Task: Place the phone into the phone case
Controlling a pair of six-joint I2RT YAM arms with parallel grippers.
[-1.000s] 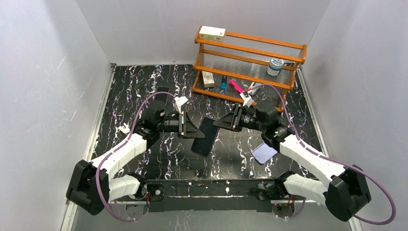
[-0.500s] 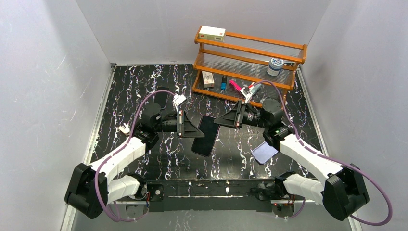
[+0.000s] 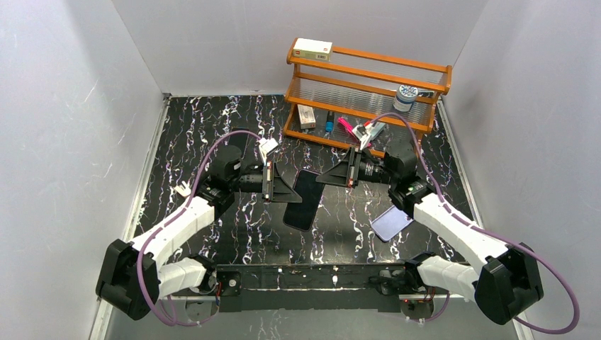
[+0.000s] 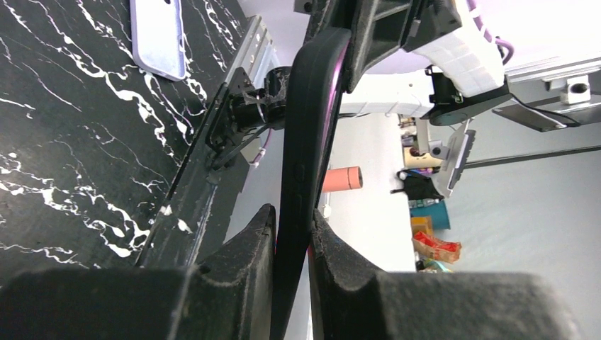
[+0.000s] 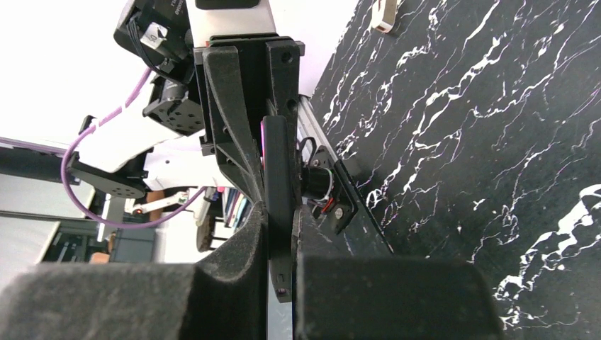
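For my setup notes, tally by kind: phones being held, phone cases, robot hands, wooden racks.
Held phone: 1
Phone case: 1
Left hand, right hand: 2
Wooden rack: 1
Total: 5

No text could be read. The small white box [image 3: 312,48] on top of the wooden rack [image 3: 368,74] carried a green patch and a dark printed strip, and the round jar [image 3: 405,95] on one of its shelves bore a blue label, all too small to make out.
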